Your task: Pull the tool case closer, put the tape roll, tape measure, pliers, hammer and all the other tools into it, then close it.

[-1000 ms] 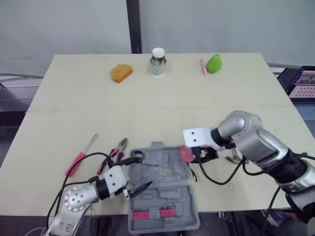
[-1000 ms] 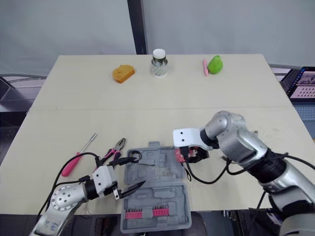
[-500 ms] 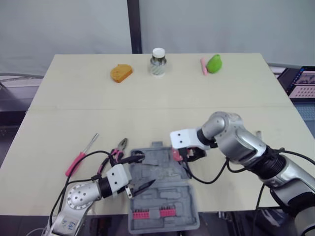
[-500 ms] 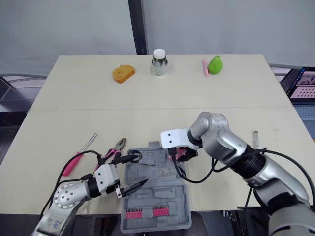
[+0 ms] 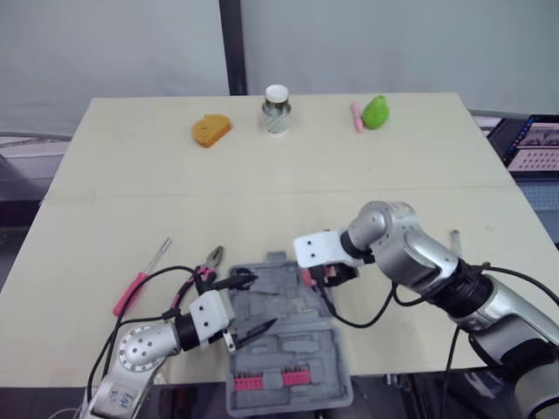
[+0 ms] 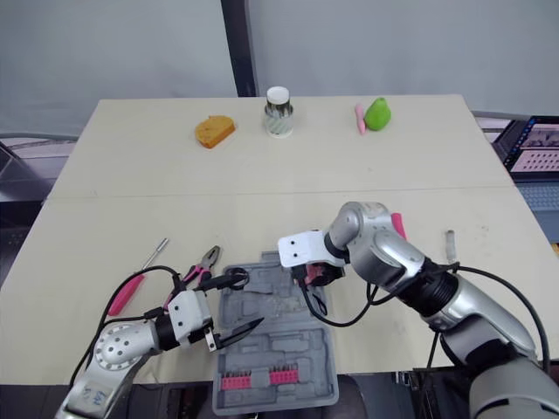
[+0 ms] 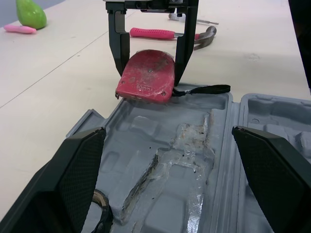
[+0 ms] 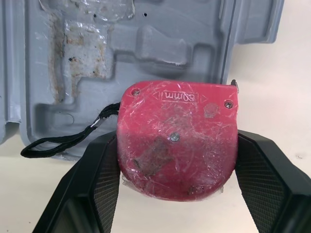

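The grey tool case lies open at the table's front edge, with red bits in its near half. My right gripper is shut on the red tape measure, holding it at the right rim of the case's far half; its black strap lies in the tray. My left gripper hovers open over the case's left side with nothing between its fingers. Pink-handled pliers and a pink-handled screwdriver lie to the left of the case. The pink-handled hammer lies behind my right arm.
At the far edge stand an orange bread-shaped item, a white-lidded jar and a green pear beside a pink stick. A small metal piece lies at the right. A laptop sits off the table's right side.
My right arm has carried the tape measure leftward, from right of the case to its right rim. The left gripper has hardly moved. The camera shifted slightly.
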Available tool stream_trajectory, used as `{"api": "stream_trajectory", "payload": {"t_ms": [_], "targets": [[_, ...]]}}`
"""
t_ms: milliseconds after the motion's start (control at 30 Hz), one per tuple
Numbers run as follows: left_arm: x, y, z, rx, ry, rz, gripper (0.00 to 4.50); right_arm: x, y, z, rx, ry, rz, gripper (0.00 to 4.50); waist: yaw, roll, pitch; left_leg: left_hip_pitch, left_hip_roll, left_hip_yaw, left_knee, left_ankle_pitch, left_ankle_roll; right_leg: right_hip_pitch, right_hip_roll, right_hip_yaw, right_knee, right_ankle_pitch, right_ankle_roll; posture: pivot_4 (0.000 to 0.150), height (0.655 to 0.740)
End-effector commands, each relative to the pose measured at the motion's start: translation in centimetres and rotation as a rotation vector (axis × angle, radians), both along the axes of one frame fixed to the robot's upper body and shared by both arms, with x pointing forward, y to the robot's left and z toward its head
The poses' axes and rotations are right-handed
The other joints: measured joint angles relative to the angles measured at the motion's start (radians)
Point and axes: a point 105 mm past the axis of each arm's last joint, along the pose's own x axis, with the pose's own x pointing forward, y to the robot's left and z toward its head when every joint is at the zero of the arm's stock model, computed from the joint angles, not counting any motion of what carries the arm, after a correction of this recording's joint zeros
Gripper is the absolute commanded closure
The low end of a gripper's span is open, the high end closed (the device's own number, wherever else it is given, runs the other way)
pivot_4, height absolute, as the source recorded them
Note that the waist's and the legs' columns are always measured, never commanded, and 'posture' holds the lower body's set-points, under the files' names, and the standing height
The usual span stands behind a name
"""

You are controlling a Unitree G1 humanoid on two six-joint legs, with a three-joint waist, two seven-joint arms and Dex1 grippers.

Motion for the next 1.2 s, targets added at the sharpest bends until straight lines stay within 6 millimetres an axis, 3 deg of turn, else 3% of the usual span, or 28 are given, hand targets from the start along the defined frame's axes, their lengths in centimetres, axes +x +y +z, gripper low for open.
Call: {"api": "stream_trajectory", "payload": {"t_ms": [33, 967, 1067, 1100, 1200], "targets": [[-0.2, -0.2, 1.0, -0.018, -0.031, -0.011, 0.0, -0.1, 0.6, -0.2, 0.0, -0.014, 0.026, 1.61, 0.0, 0.0, 0.0, 0.0, 0.0, 0.0, 0.0, 0.0, 0.0, 0.0, 0.0, 0.0, 0.0, 0.0, 0.0, 0.15, 0.74], [-0.1, 0.3, 0.9, -0.004, -0.02, -0.008, 0.0, 0.2, 1.7, -0.6, 0.015, -0.048, 0.056, 1.61, 0.0, 0.0, 0.0, 0.0, 0.0, 0.0, 0.0, 0.0, 0.0, 0.0, 0.0, 0.0, 0.0, 0.0, 0.0, 0.15, 0.74], [-0.1, 0.2, 0.9, -0.004, -0.019, -0.011, 0.0, 0.1, 1.8, -0.3, 0.024, -0.055, 0.06, 0.23, 0.0, 0.0, 0.0, 0.0, 0.0, 0.0, 0.0, 0.0, 0.0, 0.0, 0.0, 0.0, 0.0, 0.0, 0.0, 0.15, 0.74], [-0.1, 0.3, 0.9, -0.003, -0.019, -0.011, 0.0, 0.1, 1.9, -0.2, 0.026, -0.057, 0.062, 0.03, 0.0, 0.0, 0.0, 0.0, 0.0, 0.0, 0.0, 0.0, 0.0, 0.0, 0.0, 0.0, 0.0, 0.0, 0.0, 0.15, 0.74], [-0.1, 0.2, 0.9, -0.004, -0.019, -0.015, 0.0, -0.1, 2.0, 0.2, 0.039, -0.06, 0.069, 0.03, 0.0, 0.0, 0.0, 0.0, 0.0, 0.0, 0.0, 0.0, 0.0, 0.0, 0.0, 0.0, 0.0, 0.0, 0.0, 0.15, 0.74]]}}
